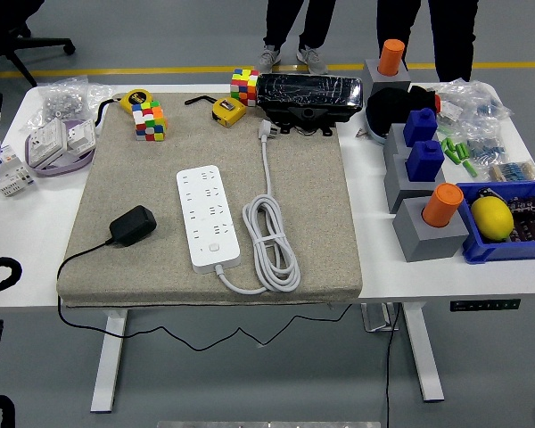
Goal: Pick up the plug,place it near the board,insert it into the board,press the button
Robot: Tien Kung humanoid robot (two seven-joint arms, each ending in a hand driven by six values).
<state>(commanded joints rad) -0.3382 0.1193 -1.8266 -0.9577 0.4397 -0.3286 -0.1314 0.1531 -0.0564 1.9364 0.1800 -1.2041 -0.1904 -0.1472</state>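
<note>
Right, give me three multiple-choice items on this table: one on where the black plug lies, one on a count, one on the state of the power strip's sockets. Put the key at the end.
1. Where does the black plug lie?
A. On the mat, left of the white power strip
B. In the blue bin
C. On top of the power strip

2. How many orange cylinders stand on grey blocks?
A. One
B. Two
C. Four

3. What is the state of the power strip's sockets?
A. Every socket is filled
B. The black plug is in one
C. All are empty

Key:
1 A, the plug rests on the beige mat, apart from the strip's left side.
2 B, one orange cylinder stands at the back of the table, another beside the blue bin.
3 C, nothing sits in any socket.
</note>
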